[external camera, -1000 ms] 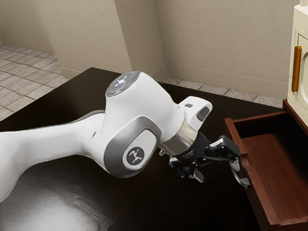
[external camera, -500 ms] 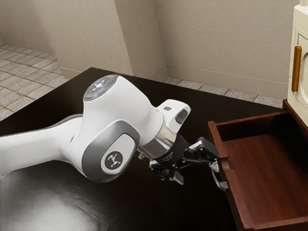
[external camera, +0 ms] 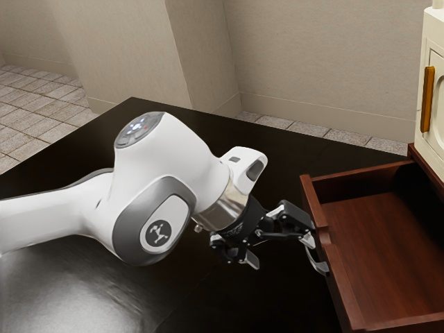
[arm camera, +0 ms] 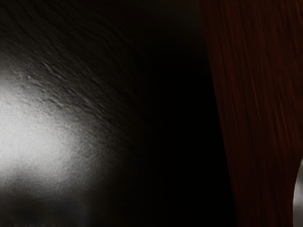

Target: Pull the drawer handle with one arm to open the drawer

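Drawer [external camera: 336, 258] stands well out, interior exposed. Our gripper [external camera: 280, 251] is open, fingers spread apart. Handle [external camera: 317, 263] sits on the drawer's front, beside the finger nearer it, long axis along that front; contact seems likely, though poorly seen. Further pull should run straight outward.

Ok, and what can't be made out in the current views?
- Handle, upper end: exterior view, hidden by the gripper.
- Drawer and white cabinet: exterior view, cut off by the right edge.
- Silvery piece: wrist view, cut off by the edge, too little to identify.
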Controlling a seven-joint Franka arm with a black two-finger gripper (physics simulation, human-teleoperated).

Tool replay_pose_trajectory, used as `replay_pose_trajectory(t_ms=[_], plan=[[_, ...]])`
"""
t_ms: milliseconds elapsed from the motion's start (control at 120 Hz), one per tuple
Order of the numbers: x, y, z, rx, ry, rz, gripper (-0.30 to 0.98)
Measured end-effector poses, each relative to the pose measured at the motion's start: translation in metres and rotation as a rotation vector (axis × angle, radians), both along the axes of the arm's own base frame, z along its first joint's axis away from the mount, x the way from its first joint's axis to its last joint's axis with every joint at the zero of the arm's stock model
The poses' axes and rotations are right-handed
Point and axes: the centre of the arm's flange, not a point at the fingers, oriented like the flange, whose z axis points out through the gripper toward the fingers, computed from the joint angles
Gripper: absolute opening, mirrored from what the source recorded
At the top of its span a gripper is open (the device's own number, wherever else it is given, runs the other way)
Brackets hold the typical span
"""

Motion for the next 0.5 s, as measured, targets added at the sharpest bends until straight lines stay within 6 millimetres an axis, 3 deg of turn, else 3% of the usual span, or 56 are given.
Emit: replay_pose_trajectory(t_ms=[142, 358, 408, 500], plan=[[-0.002, -0.002, 0.01, 0.004, -0.025, -0.005, 0.68], [-0.016, -0.019, 0.045, 0.005, -0.104, -0.035, 0.68], [-0.021, -0.022, 0.073, 0.029, -0.136, -0.061, 0.68], [-0.031, -0.028, 0.161, 0.167, -0.202, -0.167, 0.68]])
